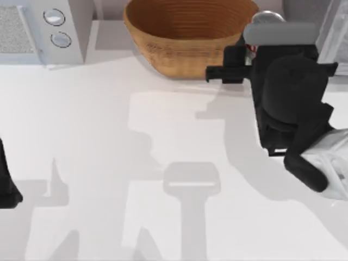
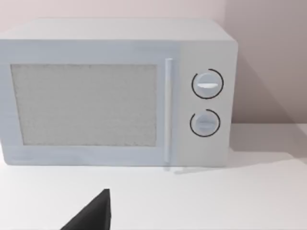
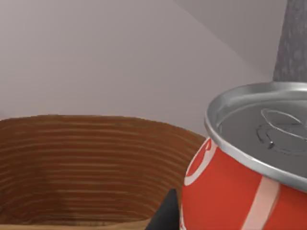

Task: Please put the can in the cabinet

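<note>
Can (image 3: pixel 240 191): red with white lettering and a silver top (image 1: pixel 266 18), tilted, at the right claw, just beside the wicker basket's right rim.
Right claw (image 1: pixel 247 60): at the can, black fingers reaching toward the basket; whether they pinch the can cannot be told.
Wicker basket (image 1: pixel 185 38): brown, at the far middle of the surface (image 1: pixel 109 136), which is plain white with arm shadows.
Microwave (image 2: pixel 115 91): pale grey, two round dials, well left of the basket against the pale wall.
Left arm (image 1: pixel 8 179): parked far left of the basket, at the surface's left edge.
</note>
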Controlling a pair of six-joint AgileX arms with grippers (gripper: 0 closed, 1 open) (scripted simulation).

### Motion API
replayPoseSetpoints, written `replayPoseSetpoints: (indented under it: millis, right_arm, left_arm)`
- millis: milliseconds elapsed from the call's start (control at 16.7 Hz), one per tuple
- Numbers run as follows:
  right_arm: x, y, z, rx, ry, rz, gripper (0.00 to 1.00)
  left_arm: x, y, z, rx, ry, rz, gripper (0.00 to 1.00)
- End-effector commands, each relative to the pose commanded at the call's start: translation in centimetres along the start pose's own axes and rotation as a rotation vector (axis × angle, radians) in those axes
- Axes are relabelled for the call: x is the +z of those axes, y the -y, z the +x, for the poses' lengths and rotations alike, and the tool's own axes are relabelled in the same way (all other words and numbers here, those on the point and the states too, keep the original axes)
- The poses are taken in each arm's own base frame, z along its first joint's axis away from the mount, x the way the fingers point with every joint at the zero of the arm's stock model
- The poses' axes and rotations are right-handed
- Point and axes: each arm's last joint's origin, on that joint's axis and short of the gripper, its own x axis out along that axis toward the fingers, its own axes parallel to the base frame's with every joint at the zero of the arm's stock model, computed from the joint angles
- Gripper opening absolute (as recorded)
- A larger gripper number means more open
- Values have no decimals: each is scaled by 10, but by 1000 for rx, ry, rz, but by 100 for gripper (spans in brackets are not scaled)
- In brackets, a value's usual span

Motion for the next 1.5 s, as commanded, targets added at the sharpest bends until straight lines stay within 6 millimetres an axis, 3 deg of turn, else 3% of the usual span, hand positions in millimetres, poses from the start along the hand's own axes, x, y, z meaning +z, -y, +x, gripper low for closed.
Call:
replayPoseSetpoints:
  millis: [360, 720, 900, 1080, 1320, 1500]
  right_arm:
    - [58, 88, -46, 37, 86, 63, 0]
    - [62, 143, -95, 71, 130, 69, 0]
    - [48, 171, -128, 44, 154, 68, 0]
    - [17, 191, -156, 21, 140, 53, 0]
    - [-33, 204, -169, 18, 60, 35, 0]
    - [-51, 207, -171, 19, 31, 33, 0]
  left_arm:
    - [0, 0, 0, 0, 0, 0, 100]
    - [0, 0, 0, 0, 0, 0, 100]
    - [0, 0, 0, 0, 0, 0, 100]
    - [0, 0, 0, 0, 0, 0, 100]
    - [0, 0, 0, 0, 0, 0, 100]
    - [0, 0, 0, 0, 0, 0, 100]
